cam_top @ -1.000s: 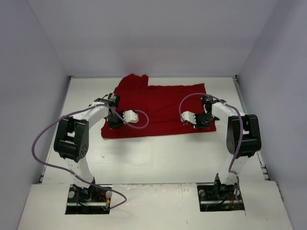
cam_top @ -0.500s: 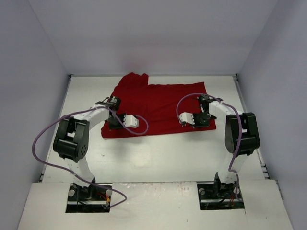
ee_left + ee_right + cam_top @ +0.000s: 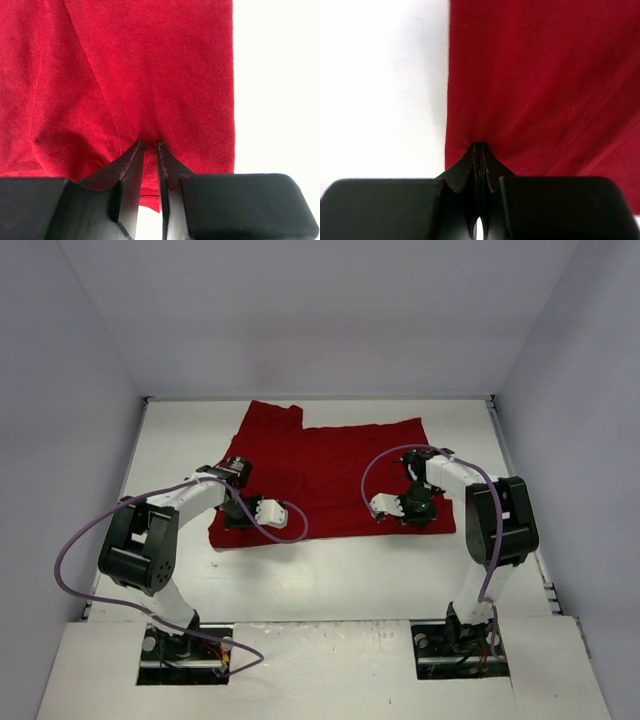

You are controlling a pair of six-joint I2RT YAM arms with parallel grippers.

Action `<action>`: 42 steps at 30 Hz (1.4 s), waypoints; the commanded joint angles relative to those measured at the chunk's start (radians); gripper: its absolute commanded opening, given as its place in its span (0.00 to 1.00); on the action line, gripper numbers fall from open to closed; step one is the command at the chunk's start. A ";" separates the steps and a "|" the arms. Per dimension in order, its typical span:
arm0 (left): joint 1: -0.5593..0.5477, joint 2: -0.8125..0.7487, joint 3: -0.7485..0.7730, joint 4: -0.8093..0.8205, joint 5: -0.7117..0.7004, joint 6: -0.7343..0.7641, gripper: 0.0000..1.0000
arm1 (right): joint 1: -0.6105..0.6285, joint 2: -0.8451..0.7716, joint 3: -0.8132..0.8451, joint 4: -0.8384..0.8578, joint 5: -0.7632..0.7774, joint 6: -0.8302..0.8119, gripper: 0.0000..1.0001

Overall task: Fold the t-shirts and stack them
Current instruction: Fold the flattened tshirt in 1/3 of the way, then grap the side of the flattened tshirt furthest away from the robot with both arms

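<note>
At near edge of t-shirt (image 3: 335, 455), left end effector (image 3: 150, 144) and right end effector (image 3: 480, 146), each clamped on cloth.

Lighting bright, diffuse, overhead. White table (image 3: 380, 75) blown out beside the right gripper (image 3: 480, 146). Weave of the t-shirt (image 3: 150, 70) sharp ahead of the left gripper (image 3: 150, 144); finger bodies (image 3: 127, 190) nearest the lens soft. Faint shadows beneath the arms (image 3: 190, 500).

in the left wrist view the t-shirt (image 3: 125, 75) runs off the top and left edges. its pinched fold is lost from sight between the left fingers (image 3: 131, 162), whose black bases hide part of its near edge. the right wrist view cuts it at top and right, and the right fingers (image 3: 463, 172) cover the hem there. from above, both pairs of fingertips are too small to make out.
</note>
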 commanded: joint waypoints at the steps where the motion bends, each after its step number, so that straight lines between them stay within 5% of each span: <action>1: -0.009 -0.044 -0.004 -0.087 0.056 0.028 0.15 | 0.038 0.014 -0.081 -0.247 -0.010 0.035 0.00; 8: -0.032 -0.090 -0.029 -0.128 0.083 0.042 0.16 | 0.061 -0.013 -0.122 -0.281 -0.005 0.033 0.00; 12: -0.026 -0.110 -0.002 -0.128 0.092 -0.030 0.45 | 0.055 -0.037 -0.046 -0.282 -0.054 0.051 0.22; 17: 0.000 -0.160 0.137 -0.131 0.175 -0.156 0.68 | 0.055 -0.057 0.204 -0.304 -0.144 0.137 0.35; 26: 0.042 -0.096 0.547 -0.137 0.233 -0.461 0.68 | -0.033 -0.067 0.603 -0.308 -0.408 0.246 0.41; 37: 0.163 0.561 1.309 -0.075 0.112 -0.892 0.60 | -0.355 0.485 1.102 -0.254 -0.609 0.507 0.28; 42: 0.198 0.739 1.433 -0.072 0.080 -1.026 0.60 | -0.359 0.612 1.166 -0.253 -0.556 0.472 0.36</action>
